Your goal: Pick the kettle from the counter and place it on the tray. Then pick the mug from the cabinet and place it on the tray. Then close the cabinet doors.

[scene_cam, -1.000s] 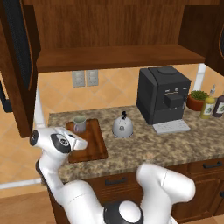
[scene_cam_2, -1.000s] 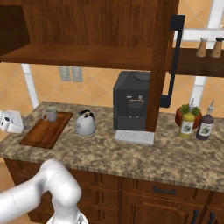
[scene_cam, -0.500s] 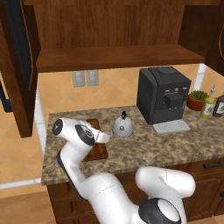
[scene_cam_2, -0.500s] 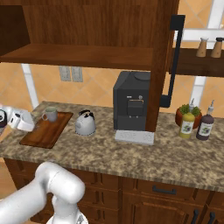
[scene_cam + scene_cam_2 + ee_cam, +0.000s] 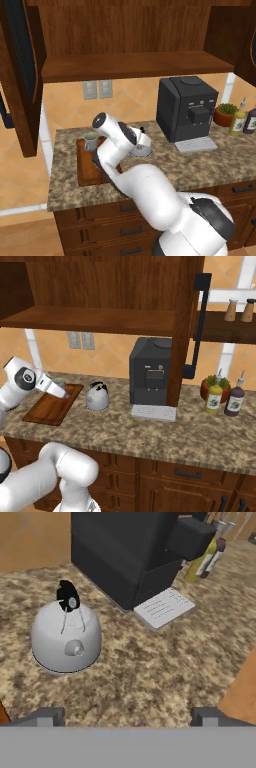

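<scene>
**Arm over the tray, kettle on the counter, mug on the tray**

Surface and room. The counter (image 5: pixel 210 165) is a speckled granite slab over dark drawers, with orange tiled wall and two wall sockets (image 5: pixel 97 89) behind it. The wall cabinet (image 5: pixel 130 30) hangs above it with its shelf bare; the left cabinet door (image 5: pixel 22 75) stands swung open, and the right door (image 5: pixel 192 331) is open too. The tray (image 5: pixel 42 411) lies near the counter's left edge. The mug (image 5: pixel 90 141) stands at the tray's back left corner. The kettle (image 5: pixel 97 396) sits upright on the granite just right of the tray, apart from it. The coffee machine (image 5: pixel 186 107) stands toward the back edge, right of the kettle. A potted plant (image 5: pixel 209 387) and two bottles (image 5: pixel 224 398) occupy the right end of the counter.

Gripper. The gripper (image 5: pixel 127 716) hangs over the tray, aimed toward the kettle, fingers spread wide with nothing between them.

Change since the earlier frame. The arm has swung in from beyond the counter's left edge to above the tray. Kettle, mug, tray and doors have not moved.
</scene>
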